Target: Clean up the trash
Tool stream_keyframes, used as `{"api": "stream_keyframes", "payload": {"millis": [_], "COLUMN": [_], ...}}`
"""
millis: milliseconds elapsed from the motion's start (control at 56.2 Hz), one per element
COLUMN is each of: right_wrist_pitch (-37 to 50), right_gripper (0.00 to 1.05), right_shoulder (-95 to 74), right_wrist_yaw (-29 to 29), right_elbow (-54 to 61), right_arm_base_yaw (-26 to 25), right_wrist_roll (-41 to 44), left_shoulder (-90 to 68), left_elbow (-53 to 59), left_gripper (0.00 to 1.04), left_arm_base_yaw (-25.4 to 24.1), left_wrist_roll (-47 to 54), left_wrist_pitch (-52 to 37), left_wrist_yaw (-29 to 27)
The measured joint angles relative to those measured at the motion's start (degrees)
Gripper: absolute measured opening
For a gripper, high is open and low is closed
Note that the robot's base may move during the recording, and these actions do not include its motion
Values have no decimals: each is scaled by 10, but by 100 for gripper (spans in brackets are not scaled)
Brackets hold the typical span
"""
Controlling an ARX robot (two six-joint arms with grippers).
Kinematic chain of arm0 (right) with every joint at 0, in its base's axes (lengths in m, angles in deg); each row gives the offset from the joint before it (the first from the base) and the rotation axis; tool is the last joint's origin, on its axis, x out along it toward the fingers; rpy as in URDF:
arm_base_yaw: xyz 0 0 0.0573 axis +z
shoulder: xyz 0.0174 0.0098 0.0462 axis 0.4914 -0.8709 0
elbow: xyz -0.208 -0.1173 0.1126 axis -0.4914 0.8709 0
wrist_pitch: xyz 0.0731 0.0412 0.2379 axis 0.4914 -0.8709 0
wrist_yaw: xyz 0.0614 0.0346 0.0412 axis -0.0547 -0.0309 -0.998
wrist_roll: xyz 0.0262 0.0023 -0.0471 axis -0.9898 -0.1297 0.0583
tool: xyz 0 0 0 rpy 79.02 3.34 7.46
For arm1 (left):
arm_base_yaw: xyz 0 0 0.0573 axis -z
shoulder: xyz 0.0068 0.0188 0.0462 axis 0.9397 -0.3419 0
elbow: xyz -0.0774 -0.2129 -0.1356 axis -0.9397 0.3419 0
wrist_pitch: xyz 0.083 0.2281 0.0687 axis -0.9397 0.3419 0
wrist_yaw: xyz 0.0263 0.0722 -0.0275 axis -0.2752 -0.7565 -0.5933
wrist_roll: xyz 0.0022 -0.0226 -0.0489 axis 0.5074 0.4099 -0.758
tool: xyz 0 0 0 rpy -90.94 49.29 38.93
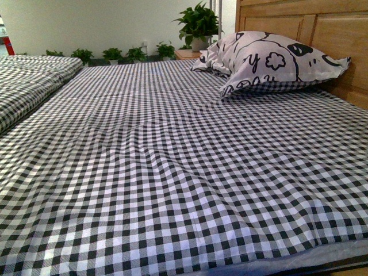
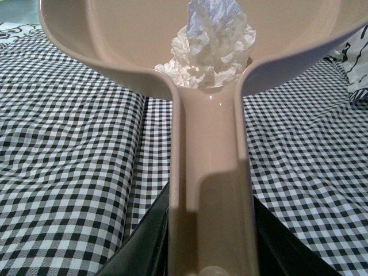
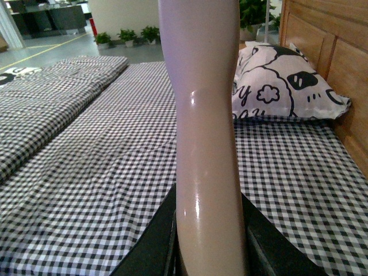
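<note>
In the left wrist view a beige dustpan (image 2: 103, 40) is held above the checked bed sheet (image 2: 63, 161) by its long handle (image 2: 210, 190), and my left gripper (image 2: 210, 259) is shut on that handle. A crumpled white tissue (image 2: 210, 49), the trash, lies inside the pan near the handle's root. In the right wrist view my right gripper (image 3: 210, 253) is shut on the smooth beige handle of the brush (image 3: 204, 115); the bristles are out of frame. Neither arm shows in the front view.
The black-and-white checked bed (image 1: 172, 172) fills the front view. A patterned pillow (image 1: 270, 60) rests against the wooden headboard (image 1: 322, 29) at the back right. A second checked bed (image 1: 29, 80) lies to the left. Potted plants (image 1: 198, 23) stand beyond.
</note>
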Motion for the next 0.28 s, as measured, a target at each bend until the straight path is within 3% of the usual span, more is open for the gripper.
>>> {"api": "stream_keyframes", "payload": {"millis": [284], "right_wrist_pitch": [0], "right_gripper": [20], "right_shoulder": [0], "right_wrist_yaw": [0], "right_elbow": [0], "right_arm_base_yaw": [0], "right_wrist_roll": [0], "left_shoulder": [0], "left_elbow": [0], "left_gripper": [27], "left_arm_base_yaw": [0], "left_wrist_roll": [0], "left_wrist_pitch": [0], "left_wrist_yaw": [0]}}
